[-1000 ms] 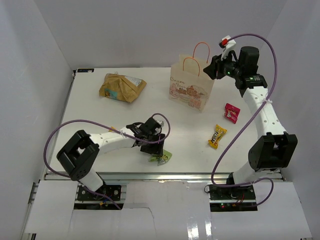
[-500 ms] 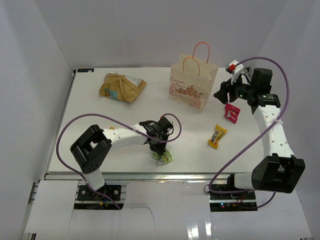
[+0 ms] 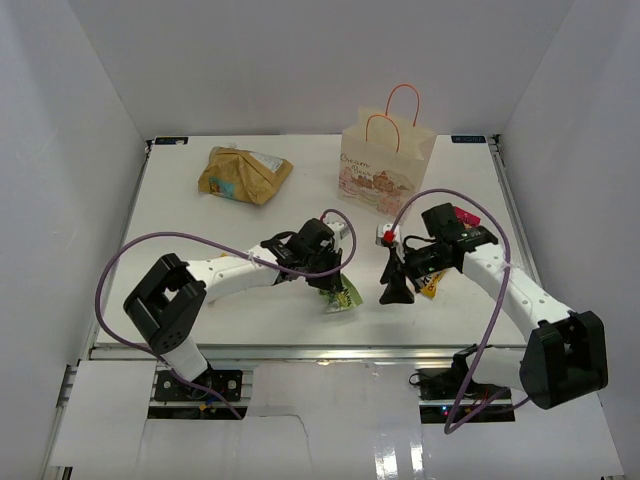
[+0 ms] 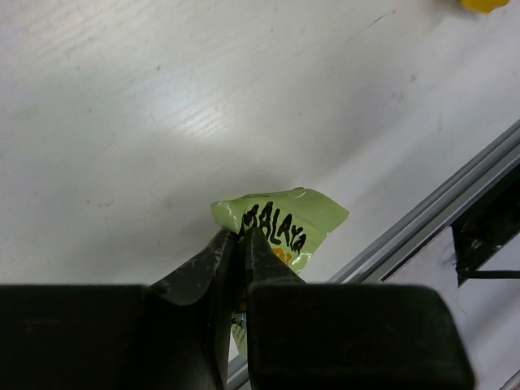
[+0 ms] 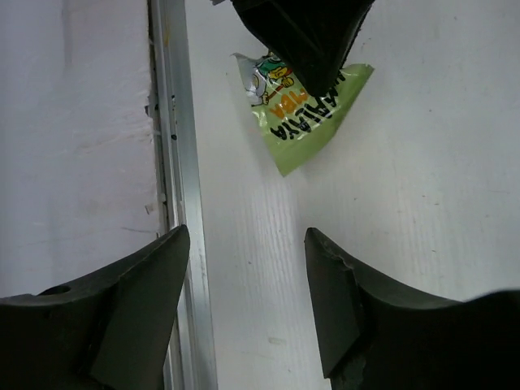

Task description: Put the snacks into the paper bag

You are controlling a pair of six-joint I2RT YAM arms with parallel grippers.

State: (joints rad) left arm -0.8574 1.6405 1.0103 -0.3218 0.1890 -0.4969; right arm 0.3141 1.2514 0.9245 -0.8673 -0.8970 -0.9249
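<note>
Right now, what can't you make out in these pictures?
Paper bag contents: top view, its walls hide the inside.
Yellow bar: top view, right arm covers most of it.
Red-pink packet: top view, only a corner shows behind the right arm.
Green packet: left wrist view, the jaws cover its near part.

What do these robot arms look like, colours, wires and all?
Both are slim white tubes linked by chunky black joints; the left arm and right arm match. A thin purple cable loops along each. The left tool and right tool are black, with two wedge-shaped fingers. A small red-and-white tab sits by the right one.
</note>
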